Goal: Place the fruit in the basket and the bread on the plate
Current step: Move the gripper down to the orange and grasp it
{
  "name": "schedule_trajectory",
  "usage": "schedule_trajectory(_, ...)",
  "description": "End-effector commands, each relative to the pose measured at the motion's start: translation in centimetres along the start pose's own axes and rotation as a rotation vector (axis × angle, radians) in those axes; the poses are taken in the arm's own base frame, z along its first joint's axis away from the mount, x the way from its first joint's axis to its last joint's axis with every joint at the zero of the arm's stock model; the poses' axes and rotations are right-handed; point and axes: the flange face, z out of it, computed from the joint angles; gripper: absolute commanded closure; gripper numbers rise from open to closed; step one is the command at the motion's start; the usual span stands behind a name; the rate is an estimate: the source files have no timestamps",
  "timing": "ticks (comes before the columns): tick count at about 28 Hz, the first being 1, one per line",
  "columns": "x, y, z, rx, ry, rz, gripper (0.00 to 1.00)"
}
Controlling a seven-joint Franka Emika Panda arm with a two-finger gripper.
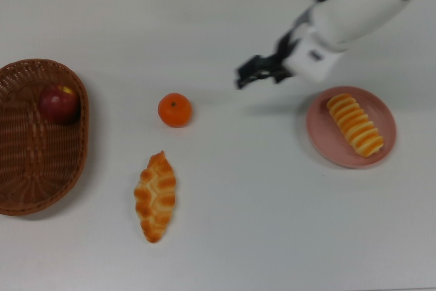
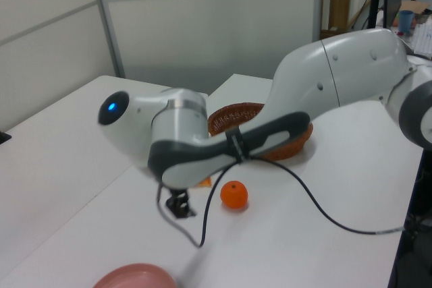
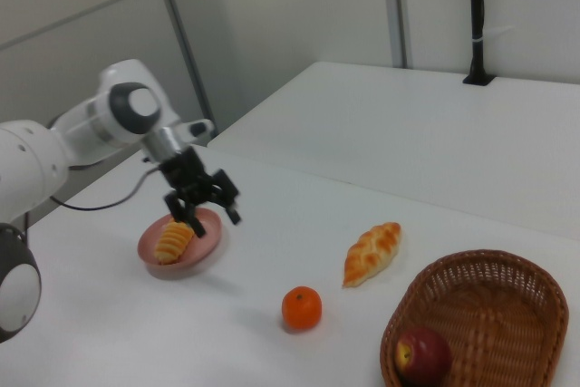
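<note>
- Bread is split between two spots: the braided loaf lies bare on the tabletop in the lower left of the top view, nearest the bottom edge and not yet dealt with.
- Beside it, filling the left edge of the top view, sits the wicker basket, with the apple resting inside near its upper rim; that fruit seems to be where the task wants it.
- Right of the frame's middle height, the pink plate carries the striped loaf, lying diagonally across it and well within the rim, so that half of the bread job looks finished.
- Just above the braided loaf, left of centre, the mandarin sits alone on the tabletop, apart from both the basket and the loaf.
- Farther up, near the centre of the top view, the hand hangs above the tabletop between the mandarin and the plate, empty, its fingers spread apart; the right view shows the same spread, with the plate behind it.
- Pointing away from the plate toward the frame's left, it is probably heading for the mandarin or the braided loaf, whichever is taken first.
</note>
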Motion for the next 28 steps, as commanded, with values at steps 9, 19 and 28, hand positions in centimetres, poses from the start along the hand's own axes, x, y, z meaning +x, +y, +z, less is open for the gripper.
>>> schedule_trajectory(9,1.0,6.1,12.5,-0.098,-0.215,-0.094,0.00)
schedule_trajectory(19,1.3,7.1,17.0,-0.111,-0.224,-0.107,0.00)
schedule_trajectory(28,1.2,8.3,18.2,-0.133,-0.240,-0.099,1.00)
